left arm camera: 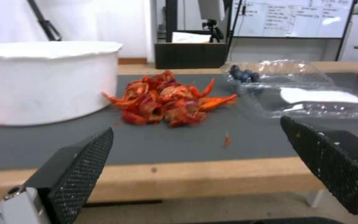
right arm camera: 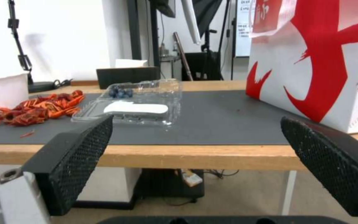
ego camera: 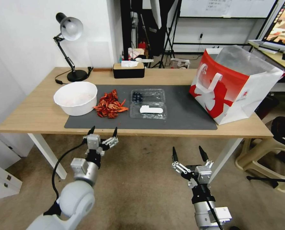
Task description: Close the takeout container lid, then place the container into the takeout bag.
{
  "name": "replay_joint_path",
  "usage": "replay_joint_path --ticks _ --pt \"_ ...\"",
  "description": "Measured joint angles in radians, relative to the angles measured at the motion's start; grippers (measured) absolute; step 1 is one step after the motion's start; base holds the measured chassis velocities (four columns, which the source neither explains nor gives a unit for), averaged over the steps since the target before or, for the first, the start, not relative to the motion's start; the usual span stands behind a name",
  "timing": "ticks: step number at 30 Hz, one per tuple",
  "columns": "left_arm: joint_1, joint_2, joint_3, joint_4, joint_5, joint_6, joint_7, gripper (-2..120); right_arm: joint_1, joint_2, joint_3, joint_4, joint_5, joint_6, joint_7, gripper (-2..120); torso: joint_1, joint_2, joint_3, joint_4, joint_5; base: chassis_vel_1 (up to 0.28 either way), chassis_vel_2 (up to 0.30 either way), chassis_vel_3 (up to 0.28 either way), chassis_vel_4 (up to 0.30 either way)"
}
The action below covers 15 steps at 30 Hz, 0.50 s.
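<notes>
The takeout container (ego camera: 148, 103) is seen lying open on the dark grey mat (ego camera: 180, 111), near the middle of the wooden table (ego camera: 30, 115). Its berry half (ego camera: 147, 95) sits toward 12 o'clock, with dark blue berries gathered at its 9 o'clock end. The lid (ego camera: 148, 111), marked by a white oblong sticker, is folded flat toward 6 o'clock, and the two halves are joined along their long edge.

At 9 o'clock of the container a heap of red crayfish (ego camera: 110, 104) is spread on the mat, just beside it, and further out at 9 o'clock a round white bowl (ego camera: 75, 97) is placed. The takeout bag (ego camera: 236, 83) stands upright at 3 o'clock, well apart from the container, with its mouth open and silvery lining visible.

Both grippers are held below the table's near edge, clear of everything. The left gripper (ego camera: 102, 131) is positioned at about 7 o'clock of the container, its jaws spread with nothing between them. The right gripper (ego camera: 187, 152) is found at about 5 o'clock, likewise spread and empty.

A small red scrap (left arm camera: 227, 140) is seen on the mat near the edge, possibly a crayfish fragment.
</notes>
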Motion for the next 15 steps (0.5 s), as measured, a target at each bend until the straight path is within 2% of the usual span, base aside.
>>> replay_joint_path --ticks 5,15 --pt "0.069 -0.025 -0.027 0.01 0.052 -0.055 0.008 100 0.005 -0.002 0.002 -0.004 -0.004 0.001 0.004 100 0.0 0.0 0.0 0.0003 0.0 0.0 0.0 0.0 0.0" --pt "0.098 -0.051 -0.028 0.028 0.071 -0.079 0.012 100 0.005 -0.01 0.006 -0.01 -0.006 0.004 0.006 100 0.0 0.0 0.0 0.0003 0.0 0.0 0.0 0.0 0.0"
